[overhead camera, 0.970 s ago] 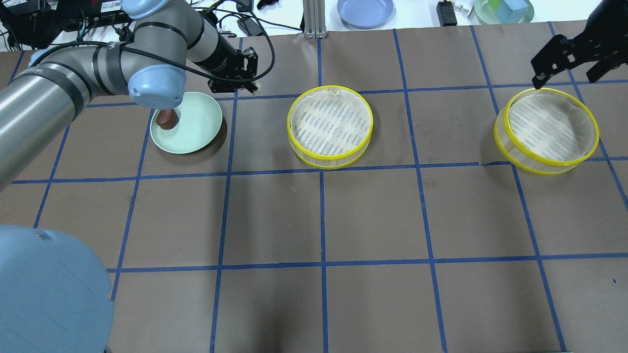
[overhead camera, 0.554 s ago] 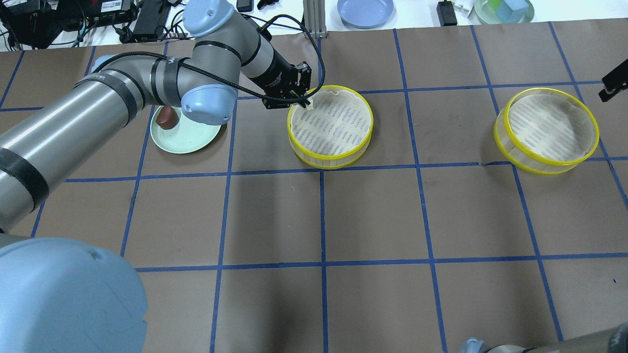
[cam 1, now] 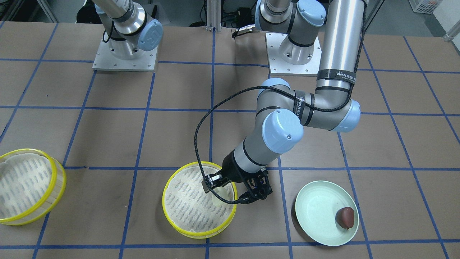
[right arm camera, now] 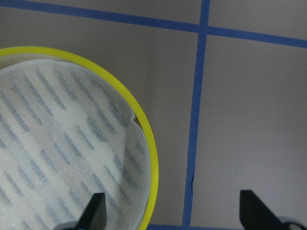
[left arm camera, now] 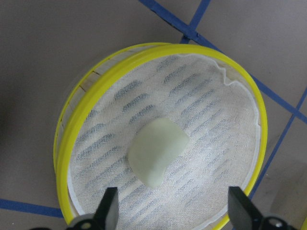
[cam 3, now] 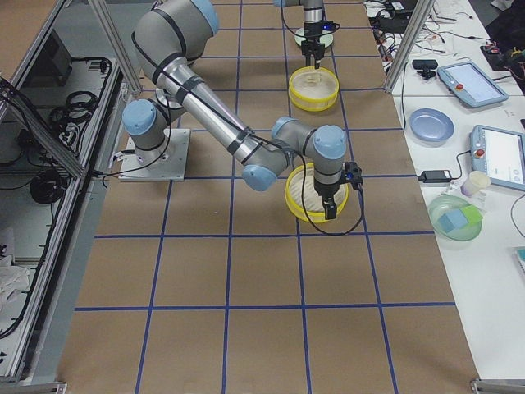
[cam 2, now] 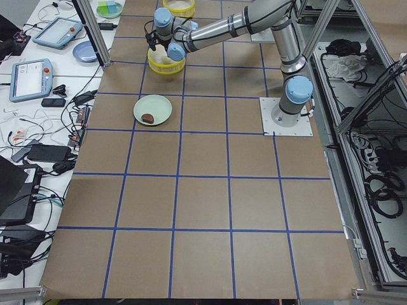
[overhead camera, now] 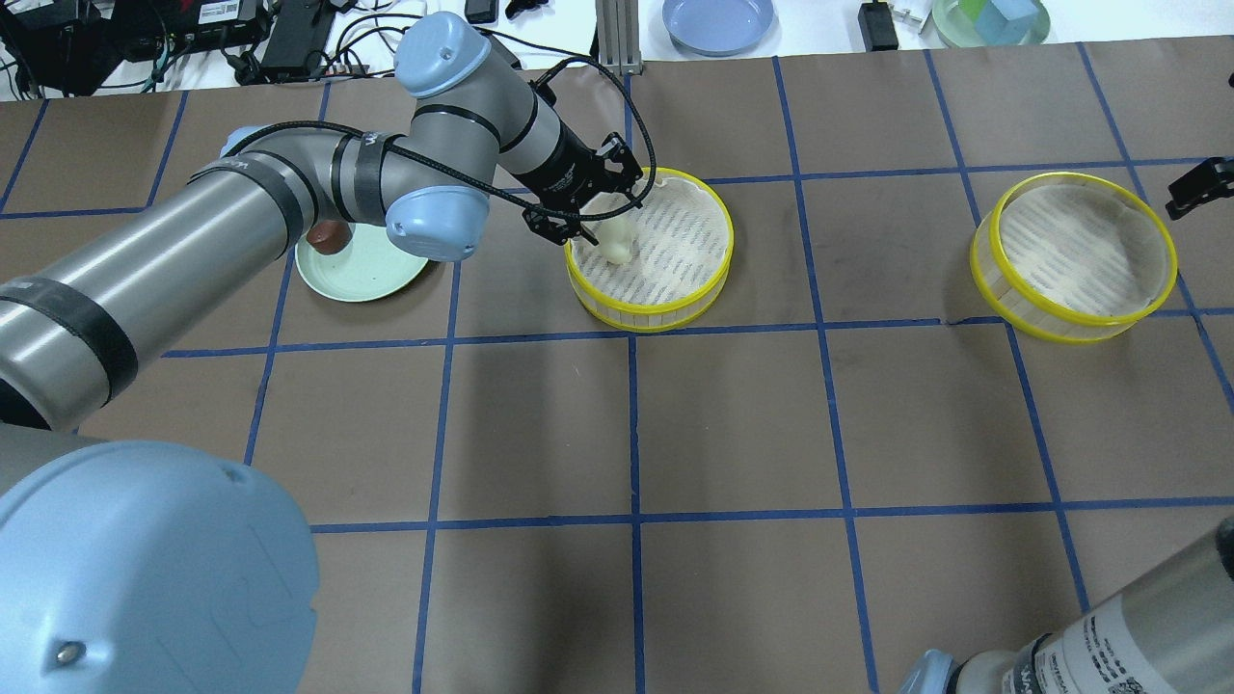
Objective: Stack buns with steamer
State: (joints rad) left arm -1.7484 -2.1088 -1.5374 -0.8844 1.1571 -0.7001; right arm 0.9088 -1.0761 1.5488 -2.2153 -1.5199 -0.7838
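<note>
The cream-white bun (overhead camera: 618, 247) lies on the liner of the middle steamer tier (overhead camera: 675, 308), left of its centre. In the left wrist view the bun (left arm camera: 157, 151) lies free. My left gripper (overhead camera: 590, 214) hovers just above it, open, with its fingertips (left arm camera: 108, 209) wide apart. The reddish-brown bun (overhead camera: 328, 234) sits on the mint-green plate (overhead camera: 371, 278), partly behind my left arm. The second steamer tier (overhead camera: 1075, 328) stands empty at the right. My right gripper (right arm camera: 172, 213) is open and empty beside that tier's rim (right arm camera: 149, 158).
My left arm (overhead camera: 193, 231) stretches across the table's left side, over the plate. A blue plate (overhead camera: 718, 21), cables and a bowl lie beyond the far edge. In the front-facing view the plate (cam 1: 316, 212) is right of the middle tier (cam 1: 172, 219).
My left gripper carried the white bun from beside the plate to the middle tier and let it go there. My right gripper came down towards the right rim of its tier.
</note>
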